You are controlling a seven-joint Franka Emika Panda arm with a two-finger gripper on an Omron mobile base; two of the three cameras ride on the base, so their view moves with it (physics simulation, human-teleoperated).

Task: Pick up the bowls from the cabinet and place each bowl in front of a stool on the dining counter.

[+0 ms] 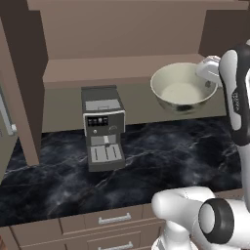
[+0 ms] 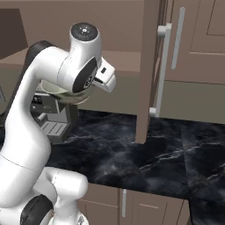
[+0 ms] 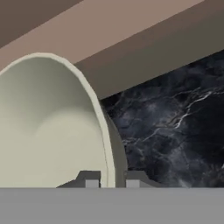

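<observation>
My claw (image 3: 111, 180) is clamped on the rim of the cream bowl (image 1: 181, 87), one fingertip inside the wall and the other outside, the thin edge running up between them in the hand view. The bowl hangs clear of the cabinet (image 1: 122, 49), out in front of its open shelf and above the black worktop (image 1: 146, 156), tilted a little toward the room. It lies to the left of my claw, which grips it at its right-hand rim, so its weight sits off to one side of my hold; I judge that the carry to the dining counter turns on keeping that rim level, or the bowl may swing or slip.

The bowl is round and deep, smooth and pale inside, with a mottled grey-green outside that shows as a dark band beyond the rim. The cabinet is plain matte brown wood, its open door (image 2: 147, 70) carrying a long silver bar handle (image 2: 160, 70). The worktop is glossy black stone with white veins, and a boxy grey coffee machine (image 1: 102, 128) stands on it, left of and below the bowl.
</observation>
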